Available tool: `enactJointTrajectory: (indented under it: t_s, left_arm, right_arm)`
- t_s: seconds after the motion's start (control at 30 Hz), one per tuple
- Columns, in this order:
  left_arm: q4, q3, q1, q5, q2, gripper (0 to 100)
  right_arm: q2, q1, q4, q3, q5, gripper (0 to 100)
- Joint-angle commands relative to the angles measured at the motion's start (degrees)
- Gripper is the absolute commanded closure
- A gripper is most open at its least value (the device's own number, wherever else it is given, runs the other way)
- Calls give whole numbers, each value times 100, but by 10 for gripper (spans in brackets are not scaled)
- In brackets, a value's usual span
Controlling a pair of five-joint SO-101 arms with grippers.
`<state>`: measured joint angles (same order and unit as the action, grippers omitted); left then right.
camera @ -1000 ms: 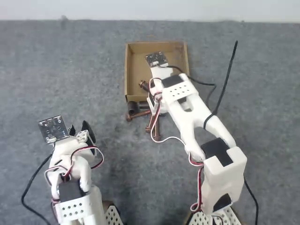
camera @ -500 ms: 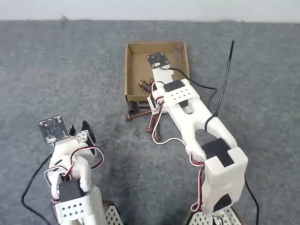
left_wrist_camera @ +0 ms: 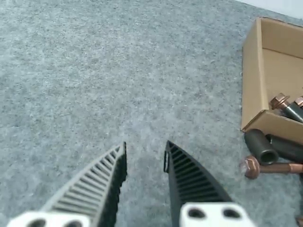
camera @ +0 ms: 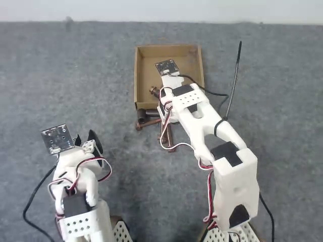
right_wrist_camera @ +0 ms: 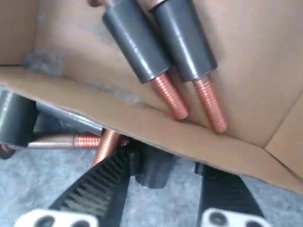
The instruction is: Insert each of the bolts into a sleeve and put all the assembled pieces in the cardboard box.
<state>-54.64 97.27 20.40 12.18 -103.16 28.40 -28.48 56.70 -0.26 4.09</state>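
Two fingers of the left gripper (left_wrist_camera: 145, 147) stand apart over carpet (left_wrist_camera: 71, 71), lower left in the high view. At upper centre the cardboard box (camera: 138, 75) holds two assembled pieces (right_wrist_camera: 137, 45). The right gripper (right_wrist_camera: 163, 163), fingers apart, straddles a sleeve (right_wrist_camera: 154, 175) just outside the box's near wall.

Carpeted room — grey carpet (camera: 75, 65) (pale wall (camera: 151, 10))
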Motion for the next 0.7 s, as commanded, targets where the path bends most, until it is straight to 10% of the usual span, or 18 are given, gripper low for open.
enactJointTrajectory:
  t_s: [0.0,0.17,0.67]
  left_arm:
    - [167,-75,35,-53,-53,874]
    - [167,-75,35,-53,-53,874]
    - [158,-75,44,-53,-53,874]
  right_arm:
    - [-4,-31,31,-255,0,804]
    - [-4,-31,40,-255,0,991]
    - [-875,101,1490,-167,44,990]
